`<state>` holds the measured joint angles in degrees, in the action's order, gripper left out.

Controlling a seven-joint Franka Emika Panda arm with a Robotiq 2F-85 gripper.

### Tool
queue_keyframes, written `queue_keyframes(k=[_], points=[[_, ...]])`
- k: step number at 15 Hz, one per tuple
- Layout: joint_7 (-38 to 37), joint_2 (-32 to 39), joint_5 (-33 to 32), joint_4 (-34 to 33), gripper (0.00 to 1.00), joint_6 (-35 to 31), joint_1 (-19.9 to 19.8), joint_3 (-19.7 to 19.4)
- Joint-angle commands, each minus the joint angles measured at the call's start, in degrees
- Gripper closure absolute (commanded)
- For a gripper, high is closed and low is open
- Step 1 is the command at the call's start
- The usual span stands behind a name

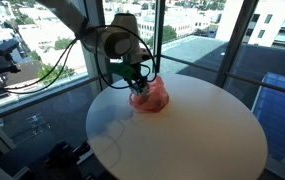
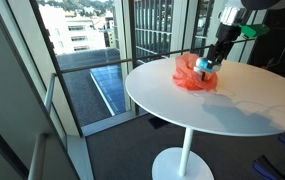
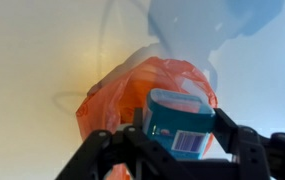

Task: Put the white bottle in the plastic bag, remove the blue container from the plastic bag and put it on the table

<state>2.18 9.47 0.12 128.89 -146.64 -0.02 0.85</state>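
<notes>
Tool [image 3: 179, 142] clamped on blue container [image 3: 177, 112], held at top of orange plastic bag [image 3: 110, 98]. Bag sits toward one edge of round desk [image 2: 232, 112], wide bare surface beside it.

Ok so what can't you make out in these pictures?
The white bottle: seen in no view; if inside the plastic bag, its folds hide it.
The blue container: base hidden by the gripper in the wrist view; label blurred.
Finger contact: too small to judge in both exterior views.
</notes>
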Motion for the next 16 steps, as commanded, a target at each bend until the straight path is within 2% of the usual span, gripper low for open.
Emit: queue_keyframes(k=[1,8,9,16], points=[[-0.6,-7.6,-0.6,7.2,0.56,-0.3,-0.5,-1.1],[-1.1,-15.3,-0.3,15.7,0.56,-2.2,-3.6,-4.6],[-1.9,-15.5,-1.7,16.3,0.56,-3.4,-4.6,-5.3],[1.3,-11.2,-0.5,17.6,0.56,-7.2,-8.1,-9.1]])
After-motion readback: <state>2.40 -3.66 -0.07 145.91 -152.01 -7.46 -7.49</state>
